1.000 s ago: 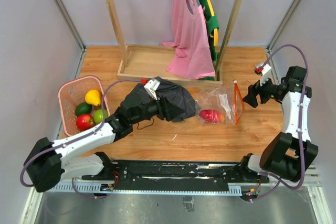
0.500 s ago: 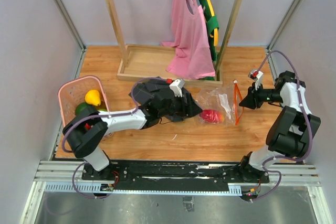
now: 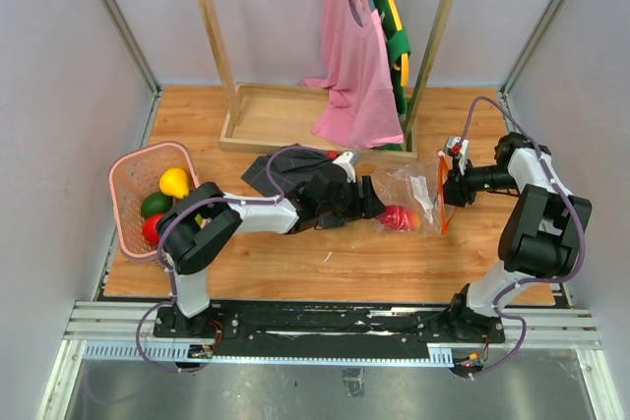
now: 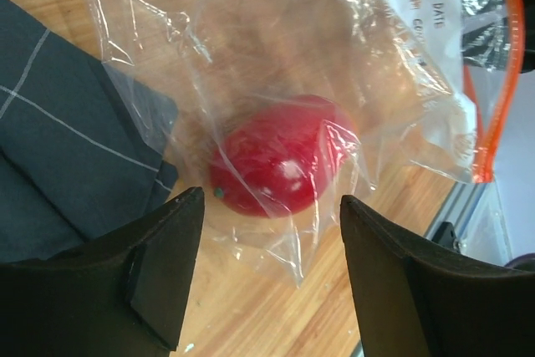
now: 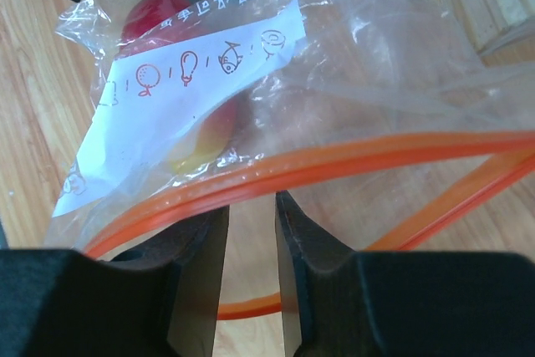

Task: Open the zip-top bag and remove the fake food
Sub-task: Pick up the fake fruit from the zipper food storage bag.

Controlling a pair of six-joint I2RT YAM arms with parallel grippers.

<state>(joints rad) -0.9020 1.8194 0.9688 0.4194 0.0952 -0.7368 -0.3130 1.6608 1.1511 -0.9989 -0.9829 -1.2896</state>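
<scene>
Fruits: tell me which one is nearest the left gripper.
The red one inside the bag, just ahead of the left gripper; those in the basket lie far off.

The table (image 3: pixel 295 277) is being viewed from high above its near edge. The bag (image 3: pixel 411 189) is being filmed closely from opposite ends by the wrist cameras and shared by all three views.

Within zip-top bag (image 3: pixel 415 187), fake food (image 3: pixel 396 217); cloth (image 3: pixel 264 172) at its left.
</scene>
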